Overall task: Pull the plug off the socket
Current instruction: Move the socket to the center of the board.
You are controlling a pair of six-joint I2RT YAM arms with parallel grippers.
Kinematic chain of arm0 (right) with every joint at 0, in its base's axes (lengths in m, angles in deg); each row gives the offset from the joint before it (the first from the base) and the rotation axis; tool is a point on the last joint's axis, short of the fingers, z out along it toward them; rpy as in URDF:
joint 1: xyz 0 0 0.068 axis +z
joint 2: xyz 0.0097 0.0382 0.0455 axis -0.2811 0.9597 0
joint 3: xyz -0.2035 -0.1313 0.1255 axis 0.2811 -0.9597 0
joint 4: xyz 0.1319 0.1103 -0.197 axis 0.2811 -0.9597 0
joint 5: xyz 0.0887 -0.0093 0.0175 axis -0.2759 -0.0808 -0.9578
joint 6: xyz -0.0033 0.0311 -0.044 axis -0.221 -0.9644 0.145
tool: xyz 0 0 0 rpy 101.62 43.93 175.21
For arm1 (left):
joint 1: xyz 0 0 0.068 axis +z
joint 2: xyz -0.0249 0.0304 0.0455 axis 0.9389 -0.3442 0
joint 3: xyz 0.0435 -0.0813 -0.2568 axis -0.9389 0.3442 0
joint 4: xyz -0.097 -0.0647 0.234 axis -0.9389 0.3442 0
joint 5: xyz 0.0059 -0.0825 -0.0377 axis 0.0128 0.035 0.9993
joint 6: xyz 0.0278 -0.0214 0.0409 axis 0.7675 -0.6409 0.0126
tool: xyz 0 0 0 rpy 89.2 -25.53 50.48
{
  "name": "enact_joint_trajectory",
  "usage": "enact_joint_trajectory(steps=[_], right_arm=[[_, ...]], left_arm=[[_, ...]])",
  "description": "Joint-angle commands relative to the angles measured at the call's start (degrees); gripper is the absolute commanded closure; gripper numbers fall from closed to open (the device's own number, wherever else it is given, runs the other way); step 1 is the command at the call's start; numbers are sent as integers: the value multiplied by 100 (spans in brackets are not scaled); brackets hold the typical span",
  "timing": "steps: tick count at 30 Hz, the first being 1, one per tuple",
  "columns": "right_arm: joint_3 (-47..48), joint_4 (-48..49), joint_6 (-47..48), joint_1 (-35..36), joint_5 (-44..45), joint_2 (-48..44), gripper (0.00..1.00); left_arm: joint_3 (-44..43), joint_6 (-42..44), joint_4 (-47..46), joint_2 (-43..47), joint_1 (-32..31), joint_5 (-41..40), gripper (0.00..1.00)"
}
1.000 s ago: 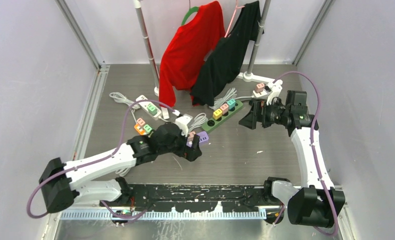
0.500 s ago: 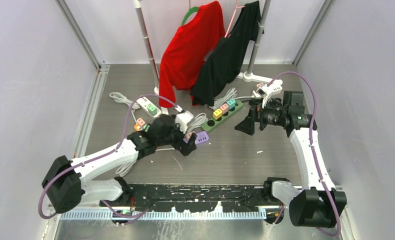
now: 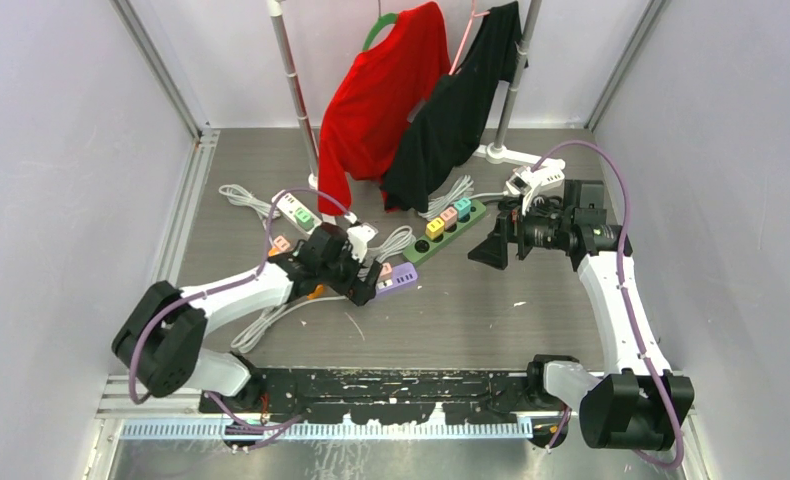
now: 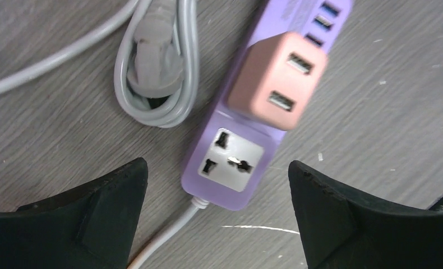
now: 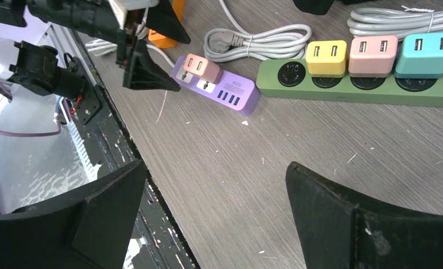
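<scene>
Grey wood-grain tabletop point(image 3: 491, 320), left of centre: pink plug point(image 4: 277, 81) seated in the purple power strip point(image 4: 225, 199) beside an empty socket point(image 4: 230, 159). Left gripper point(image 4: 215, 171) hovers above, jaws spread, empty; best centred over the plug, closed squarely, pulled straight out. Right gripper point(image 5: 215, 168) spread, empty, well apart; no print readable.

Between the jaws of the black left gripper point(image 4: 216, 165): a purple strip point(image 4: 230, 159) with a white face, a pink plug point(image 4: 276, 80), a grey cable point(image 4: 157, 73), a grey-brown wood-grain table point(image 4: 376, 140).

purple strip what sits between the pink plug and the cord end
One empty socket, seen in the left wrist view, between the pink plug and the cord.
</scene>
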Motion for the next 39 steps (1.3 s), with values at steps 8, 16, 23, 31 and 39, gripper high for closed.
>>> enact_joint_trajectory(steps=[8, 16, 23, 31, 39], right_arm=[[121, 169, 57, -27, 30, -100, 0], [103, 180, 48, -51, 31, -113, 0], [26, -45, 509, -60, -385, -155, 1], [-151, -2081, 4226, -64, -1339, -185, 0], [-440, -3106, 6523, -56, -888, -156, 1]], left_arm=[[-362, 606, -570, -875, 22, 516, 24], [238, 605, -1398, -841, -65, 874, 55], [1087, 893, -2796, -212, -1051, 622, 97], [712, 1125, -3558, -949, -1816, 885, 99], [-132, 941, -3938, -2052, -1936, 1109, 99]])
